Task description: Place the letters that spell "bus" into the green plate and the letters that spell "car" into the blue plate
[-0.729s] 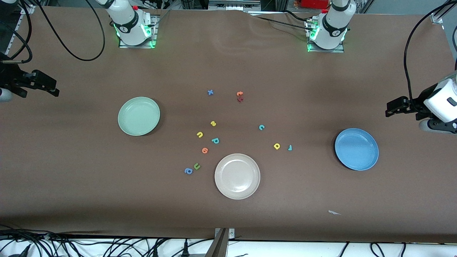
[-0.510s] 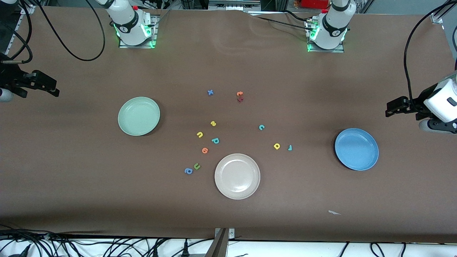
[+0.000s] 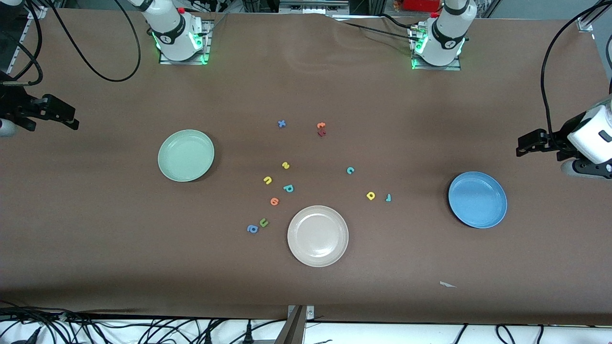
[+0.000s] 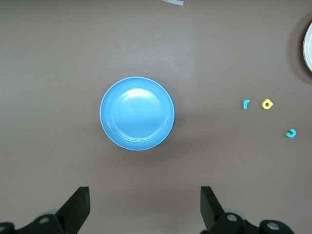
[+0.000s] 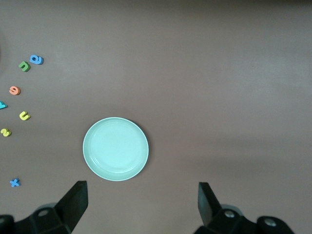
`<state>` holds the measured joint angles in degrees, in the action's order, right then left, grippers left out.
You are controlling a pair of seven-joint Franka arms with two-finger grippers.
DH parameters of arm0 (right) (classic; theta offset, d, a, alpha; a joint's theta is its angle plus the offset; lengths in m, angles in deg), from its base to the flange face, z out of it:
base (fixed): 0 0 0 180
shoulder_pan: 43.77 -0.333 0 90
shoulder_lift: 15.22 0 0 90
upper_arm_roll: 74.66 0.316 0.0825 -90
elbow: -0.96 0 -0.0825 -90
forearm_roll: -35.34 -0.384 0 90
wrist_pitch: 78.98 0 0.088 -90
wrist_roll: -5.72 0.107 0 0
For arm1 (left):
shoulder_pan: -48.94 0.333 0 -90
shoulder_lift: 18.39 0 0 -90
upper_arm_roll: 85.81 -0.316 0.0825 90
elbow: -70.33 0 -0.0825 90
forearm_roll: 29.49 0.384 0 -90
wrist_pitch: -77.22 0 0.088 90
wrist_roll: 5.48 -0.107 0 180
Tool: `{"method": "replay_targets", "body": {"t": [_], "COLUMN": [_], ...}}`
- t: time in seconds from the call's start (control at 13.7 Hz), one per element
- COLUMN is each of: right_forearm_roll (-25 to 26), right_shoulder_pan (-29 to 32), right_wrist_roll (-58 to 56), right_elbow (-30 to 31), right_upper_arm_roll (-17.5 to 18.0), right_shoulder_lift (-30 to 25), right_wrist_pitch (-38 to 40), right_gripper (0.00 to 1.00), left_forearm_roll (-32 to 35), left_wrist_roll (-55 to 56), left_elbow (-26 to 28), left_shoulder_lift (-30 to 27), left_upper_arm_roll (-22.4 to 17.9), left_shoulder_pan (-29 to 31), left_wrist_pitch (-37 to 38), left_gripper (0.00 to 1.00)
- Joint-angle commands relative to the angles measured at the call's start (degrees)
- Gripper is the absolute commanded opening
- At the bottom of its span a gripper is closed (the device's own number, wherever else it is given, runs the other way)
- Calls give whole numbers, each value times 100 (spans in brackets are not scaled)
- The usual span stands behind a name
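1. Left gripper (image 4: 145, 207) at the front view's right edge, jaws wide apart, holding nothing.
2. Right gripper (image 5: 141, 204) at its left edge, likewise.
3. Green plate (image 3: 186, 155) left of centre, blue plate (image 3: 477, 199) at right, both bare.
4. Letters (image 3: 286, 165) scattered mid-frame between them.

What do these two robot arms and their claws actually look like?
Both arms are white with black joint bands, on bases glowing green, black cables trailing nearby. The left gripper and right gripper are black, each with two flat wedge-shaped fingers.
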<state>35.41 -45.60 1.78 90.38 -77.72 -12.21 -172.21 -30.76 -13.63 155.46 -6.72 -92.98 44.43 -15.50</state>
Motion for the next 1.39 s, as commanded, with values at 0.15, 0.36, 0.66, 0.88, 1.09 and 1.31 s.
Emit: {"method": "replay_targets", "body": {"t": [0.15, 0.36, 0.66, 0.88, 1.09, 1.31], "right_forearm_roll": [-77, -77, -77, -77, -77, -77], "right_shoulder_pan": [34, 34, 34, 34, 34, 34], "right_wrist_roll": [7, 7, 7, 7, 7, 7], "right_elbow": [-144, -144, -144, -144, -144, -144], "right_upper_arm_roll": [7, 7, 7, 7, 7, 7], "right_shoulder_lift": [51, 51, 42, 42, 42, 33], "right_wrist_pitch": [68, 68, 77, 112, 147, 147], "right_gripper": [100, 100, 100, 100, 100, 100], "left_forearm_roll": [-49, -40, -40, -40, -40, -40], "left_wrist_roll": [-38, -38, -38, -38, -38, -38], "left_elbow": [13, 21, 21, 21, 30, 30], "left_shoulder_lift": [-16, -16, -16, -16, -16, -16], "left_upper_arm_roll": [23, 22, 14, 14, 14, 22], "left_shoulder_pan": [29, 29, 29, 29, 29, 29], "left_wrist_pitch": [-44, -114, -114, -114, -114, -114], "left_gripper": [100, 100, 100, 100, 100, 100]}}
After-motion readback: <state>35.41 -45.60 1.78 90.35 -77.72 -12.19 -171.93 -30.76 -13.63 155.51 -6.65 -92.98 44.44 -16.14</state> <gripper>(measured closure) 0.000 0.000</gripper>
